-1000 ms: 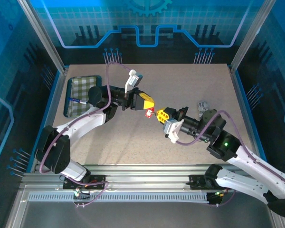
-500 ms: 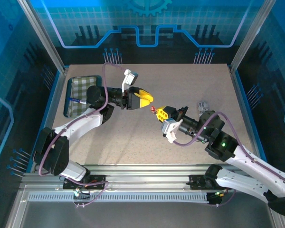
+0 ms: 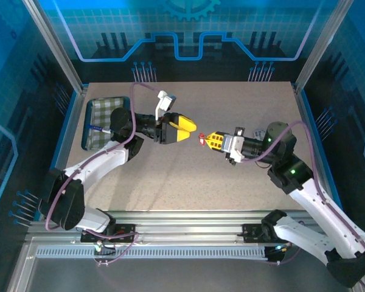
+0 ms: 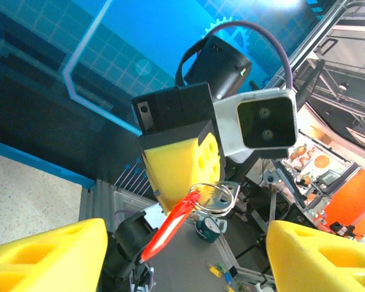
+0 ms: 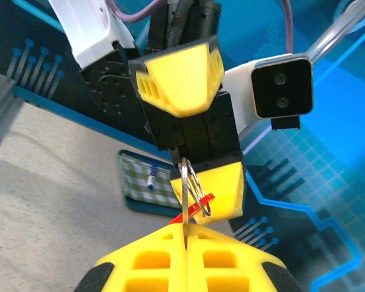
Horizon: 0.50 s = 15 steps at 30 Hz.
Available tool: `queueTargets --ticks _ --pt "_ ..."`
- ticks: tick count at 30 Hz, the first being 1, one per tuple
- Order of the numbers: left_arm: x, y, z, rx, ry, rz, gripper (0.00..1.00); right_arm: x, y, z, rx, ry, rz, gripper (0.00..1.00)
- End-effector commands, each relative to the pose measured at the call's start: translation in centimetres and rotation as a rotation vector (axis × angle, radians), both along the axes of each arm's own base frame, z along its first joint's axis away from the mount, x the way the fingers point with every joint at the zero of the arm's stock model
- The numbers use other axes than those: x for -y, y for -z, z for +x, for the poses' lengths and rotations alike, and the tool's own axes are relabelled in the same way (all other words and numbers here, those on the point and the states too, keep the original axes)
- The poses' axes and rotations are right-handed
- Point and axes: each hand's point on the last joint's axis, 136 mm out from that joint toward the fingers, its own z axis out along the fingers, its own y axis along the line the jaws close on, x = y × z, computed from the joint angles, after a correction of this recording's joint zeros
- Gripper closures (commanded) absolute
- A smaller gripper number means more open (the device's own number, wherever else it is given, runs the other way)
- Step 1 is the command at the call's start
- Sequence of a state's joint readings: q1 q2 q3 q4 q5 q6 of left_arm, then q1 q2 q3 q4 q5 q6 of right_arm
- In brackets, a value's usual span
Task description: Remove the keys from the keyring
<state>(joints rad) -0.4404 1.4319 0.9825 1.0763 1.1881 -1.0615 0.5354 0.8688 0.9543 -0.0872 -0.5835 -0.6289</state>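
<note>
The right pincer squeezes tight on the keyring, holding it up above the tabletop. The left pincer faces it, fingers spread wide apart.

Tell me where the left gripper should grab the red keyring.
Grip the keyring by its free lower end, coming straight in with the open left gripper. It hangs slanted from the silver ring pinched in the right gripper, so that end sticks out.
</note>
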Motion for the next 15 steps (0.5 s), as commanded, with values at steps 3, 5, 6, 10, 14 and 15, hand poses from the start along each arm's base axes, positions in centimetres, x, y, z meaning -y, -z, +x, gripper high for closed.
queueTargets --ticks 3,5,6,10,14,15 --pt "-0.8 2.8 2.9 0.067 -0.316 0.147 0.10 -0.8 -0.9 -1.6 -0.117 -0.162 0.044 1.00" --pt "-1.6 3.3 4.1 0.132 -0.425 0.207 0.09 -0.8 -0.6 -0.9 -0.124 -0.152 0.051 1.00" --pt "-2.2 3.1 4.9 0.126 -0.471 0.204 0.09 -0.8 -0.3 -0.7 -0.125 -0.147 0.053 1.00" --pt "-3.6 3.3 7.2 0.166 -0.649 0.229 0.01 -0.6 0.0 -0.1 -0.138 -0.145 0.077 1.00" --pt "-5.7 3.2 10.7 -0.195 -0.791 0.200 0.01 -0.7 0.0 0.1 -0.174 -0.179 0.095 1.00" --pt "-5.8 3.0 11.3 -0.292 -0.774 0.170 0.01 -0.9 0.0 0.1 -0.180 -0.189 0.096 1.00"
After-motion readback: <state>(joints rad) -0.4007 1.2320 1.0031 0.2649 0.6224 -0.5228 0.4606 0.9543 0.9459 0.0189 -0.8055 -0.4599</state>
